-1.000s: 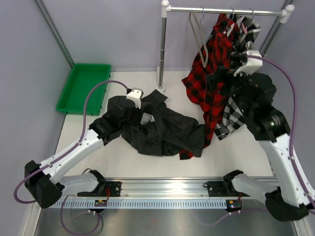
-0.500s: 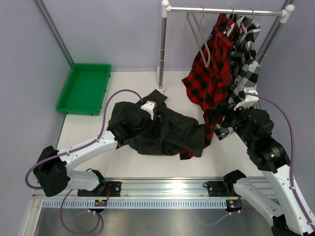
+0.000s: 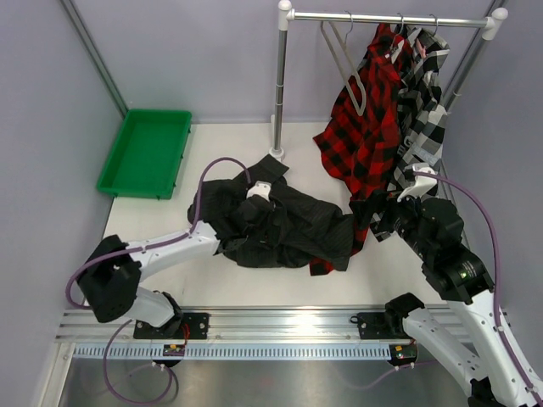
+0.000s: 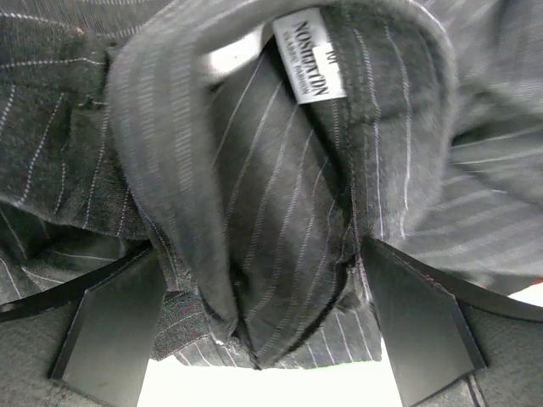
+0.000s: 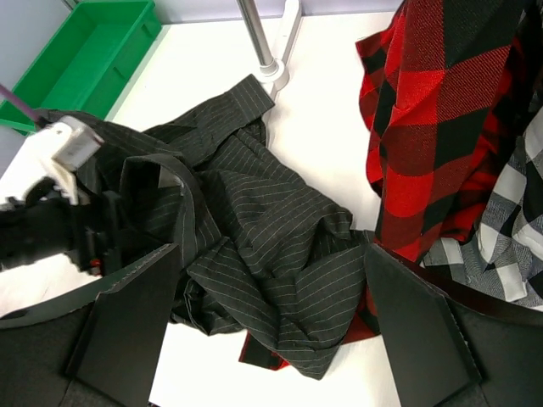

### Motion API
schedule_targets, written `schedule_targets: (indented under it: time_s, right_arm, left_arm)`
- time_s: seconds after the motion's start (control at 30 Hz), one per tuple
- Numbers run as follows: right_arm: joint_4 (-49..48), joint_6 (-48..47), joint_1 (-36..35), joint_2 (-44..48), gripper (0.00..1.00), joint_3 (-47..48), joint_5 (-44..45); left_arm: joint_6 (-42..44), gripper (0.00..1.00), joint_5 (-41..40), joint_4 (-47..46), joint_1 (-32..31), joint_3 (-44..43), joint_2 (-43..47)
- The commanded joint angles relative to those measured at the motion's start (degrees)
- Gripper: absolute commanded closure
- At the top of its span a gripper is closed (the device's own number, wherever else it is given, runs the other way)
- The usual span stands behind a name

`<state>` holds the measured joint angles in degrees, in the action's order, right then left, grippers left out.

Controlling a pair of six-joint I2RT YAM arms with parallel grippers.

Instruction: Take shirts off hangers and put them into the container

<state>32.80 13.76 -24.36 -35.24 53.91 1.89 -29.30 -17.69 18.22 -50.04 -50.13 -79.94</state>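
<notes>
Zero binned so far: straddling charcoal shirt (image 3: 288,229) crumpled on table (image 3: 127,212) with left gripper (image 4: 267,314) spread wide and gripping nothing, holding right gripper (image 5: 276,322) equally open and empty, leaving tray (image 3: 144,153) unfilled and red plaid (image 3: 365,136) and white plaid (image 3: 424,110) on rail (image 3: 382,17).

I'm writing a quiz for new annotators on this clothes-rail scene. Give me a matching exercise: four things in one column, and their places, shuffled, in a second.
Things
1. charcoal pinstriped shirt
2. red-and-black plaid shirt
3. green tray
4. bare hanger

Places
A. hooked on the rail, nothing on it
B. crumpled in a heap on the table
C. at the table's far left corner
D. hanging from the rail next to the black-and-white plaid shirt

Pairs: 1-B, 2-D, 3-C, 4-A
</notes>
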Motion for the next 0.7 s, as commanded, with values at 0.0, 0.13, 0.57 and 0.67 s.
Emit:
schedule_targets:
  time_s: [0.0, 0.13, 0.57, 0.67]
  right_arm:
    - [-1.8, 0.3, 0.1, 1.1, 0.01, -0.1, -1.6]
    - [-1.9, 0.3, 0.1, 1.9, 0.01, -0.5, -1.6]
    - [-1.6, 1.0, 0.1, 3.0, 0.01, -1.4, -3.1]
    - [-1.3, 1.1, 0.1, 3.1, 0.01, -1.4, -2.9]
  left_arm:
    - [-2.3, 0.01, -4.3, -2.8, -0.3, -1.2, -5.6]
    - [-4.0, 0.02, -5.9, -3.6, -0.4, -1.7, -10.1]
    - [-6.2, 0.91, -8.8, -5.0, -0.4, -2.2, -15.5]
    - [-5.5, 1.00, -10.9, -2.8, -0.3, -3.0, -13.1]
